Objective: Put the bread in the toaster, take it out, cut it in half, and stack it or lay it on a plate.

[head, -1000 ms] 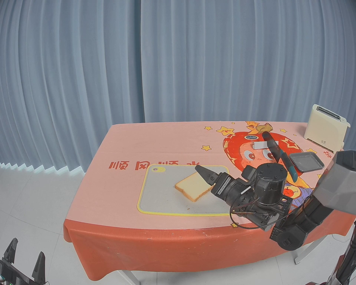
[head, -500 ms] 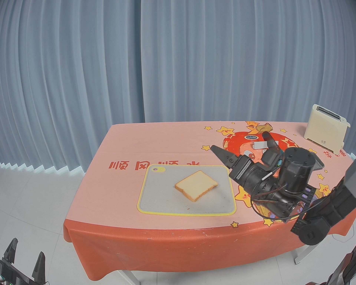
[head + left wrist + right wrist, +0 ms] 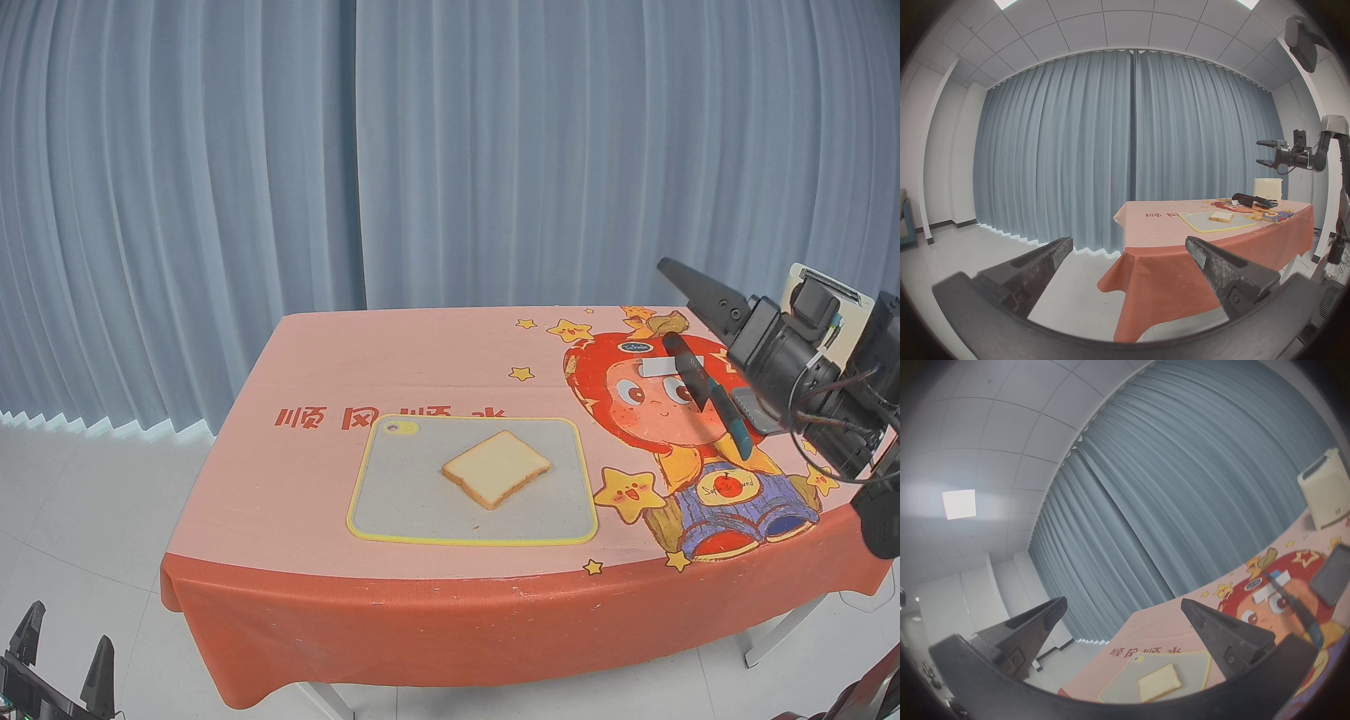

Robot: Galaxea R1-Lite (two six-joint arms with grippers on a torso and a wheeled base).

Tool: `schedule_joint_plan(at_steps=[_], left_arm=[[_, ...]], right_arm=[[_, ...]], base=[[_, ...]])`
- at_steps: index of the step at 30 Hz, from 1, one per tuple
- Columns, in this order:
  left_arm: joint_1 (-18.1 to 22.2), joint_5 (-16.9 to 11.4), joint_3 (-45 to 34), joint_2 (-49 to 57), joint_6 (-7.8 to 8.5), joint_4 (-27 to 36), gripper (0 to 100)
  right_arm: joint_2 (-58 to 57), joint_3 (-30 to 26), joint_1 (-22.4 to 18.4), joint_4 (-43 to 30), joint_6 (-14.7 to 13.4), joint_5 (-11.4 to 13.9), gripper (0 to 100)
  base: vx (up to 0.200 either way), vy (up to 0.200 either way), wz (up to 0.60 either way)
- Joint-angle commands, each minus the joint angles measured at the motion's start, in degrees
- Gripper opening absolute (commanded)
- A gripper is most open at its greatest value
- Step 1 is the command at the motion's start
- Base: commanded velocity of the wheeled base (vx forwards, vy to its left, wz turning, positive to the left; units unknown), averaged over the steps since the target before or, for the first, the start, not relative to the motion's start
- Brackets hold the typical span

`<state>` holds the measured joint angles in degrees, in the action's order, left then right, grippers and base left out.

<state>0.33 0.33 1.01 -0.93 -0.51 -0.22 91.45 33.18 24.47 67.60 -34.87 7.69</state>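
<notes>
A slice of bread lies flat on a grey cutting board with a yellow rim; the bread and the board also appear in the right wrist view. The cream toaster stands at the table's far right corner. My right gripper hangs open and empty in the air in front of the toaster, well above the table, and the left wrist view shows this gripper from afar. My left gripper is open, low beside the table's left front, off the table.
A knife with a black blade and blue handle lies right of the board, its blade over a small white block. A grey tray sits by the knife. The table has free room at its back and left.
My right gripper has pulled away from the bread on the board, swinging right and up to hang in front of the toaster. The bread and the left gripper have stayed put.
</notes>
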Motion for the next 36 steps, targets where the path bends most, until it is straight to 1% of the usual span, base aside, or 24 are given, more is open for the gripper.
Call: schedule_joint_plan(at_steps=[1,3,4,6,7,8,11,12,17,19,21,22,25,26,27,28,29,33,36], left_arm=[[0.0,0.0,-1.0,0.9,-0.02,0.0,100],[0.0,0.0,-1.0,0.9,-0.02,0.0,100],[0.0,0.0,-1.0,0.9,-0.02,0.0,100],[0.0,0.0,-1.0,0.9,-0.02,0.0,100],[0.0,0.0,-1.0,0.9,-0.10,0.0,100],[0.0,-0.1,-1.0,0.9,-0.02,0.0,100],[0.0,0.1,-1.0,0.9,-0.02,0.0,100],[0.0,0.0,-1.0,0.9,-0.02,0.0,100],[0.0,0.0,-1.0,0.9,-0.02,0.0,100],[0.0,0.0,-1.0,0.9,-0.02,0.0,100],[0.0,0.0,-1.0,0.9,-0.02,0.0,100],[0.0,0.0,-1.0,0.9,-0.02,0.0,100],[0.0,0.0,-1.0,0.9,-0.02,0.0,100],[0.0,0.0,-1.0,0.9,-0.02,0.0,100],[0.0,0.0,-1.0,0.9,-0.02,0.0,100],[0.0,0.0,-1.0,0.9,-0.02,0.0,100],[0.0,0.0,-1.0,0.9,-0.02,0.0,100],[0.0,0.0,-1.0,0.9,-0.02,0.0,100],[0.0,0.0,-1.0,0.9,-0.02,0.0,100]], right_arm=[[-4.4,3.6,-6.6,-3.9,2.6,5.0,100],[-4.5,3.9,-6.7,-4.1,4.5,4.8,100],[-4.5,3.7,-6.7,-3.8,4.8,4.7,100],[-5.1,3.4,-6.4,-4.5,7.8,5.2,100],[-5.3,2.9,-6.0,-4.8,8.9,4.8,100],[-5.5,2.1,-5.7,-4.7,10.7,4.6,100],[-6.6,1.4,-6.0,-4.8,14.7,4.6,100],[-7.0,1.7,-6.4,-4.8,15.2,4.5,100],[-7.1,3.2,-8.5,-5.1,15.4,3.9,100],[-7.2,3.5,-8.9,-6.8,15.7,3.5,100],[-7.3,4.3,-9.1,-10.6,15.9,1.9,100],[-7.3,4.6,-8.9,-12.6,16.0,0.4,100],[-7.1,4.8,-8.6,-14.6,16.5,-1.6,100],[-6.9,4.6,-8.6,-14.9,17.1,-2.1,100],[-6.8,4.3,-9.1,-15.0,18.3,-2.4,100],[-6.8,4.3,-9.1,-15.0,18.3,-2.4,100],[-6.6,4.2,-9.4,-15.0,19.6,-3.2,100],[-4.3,4.2,-10.8,-14.7,19.7,-5.1,100],[-3.7,3.6,-10.8,-14.5,19.7,-5.4,100]], base=[[0.000,0.000,0.00],[0.000,0.000,0.00],[0.000,0.000,0.00],[0.000,0.000,0.00],[0.000,0.000,0.00],[0.000,0.000,0.00],[0.000,0.000,0.00],[0.000,0.000,0.00],[0.000,0.000,0.00],[0.000,0.000,0.00],[0.000,0.000,0.00],[0.000,0.000,0.00],[0.000,0.000,0.00],[0.000,0.000,0.00],[0.000,0.000,0.00],[0.000,0.000,0.00],[0.000,0.000,0.00],[0.000,0.000,0.00],[0.000,0.000,0.00]])
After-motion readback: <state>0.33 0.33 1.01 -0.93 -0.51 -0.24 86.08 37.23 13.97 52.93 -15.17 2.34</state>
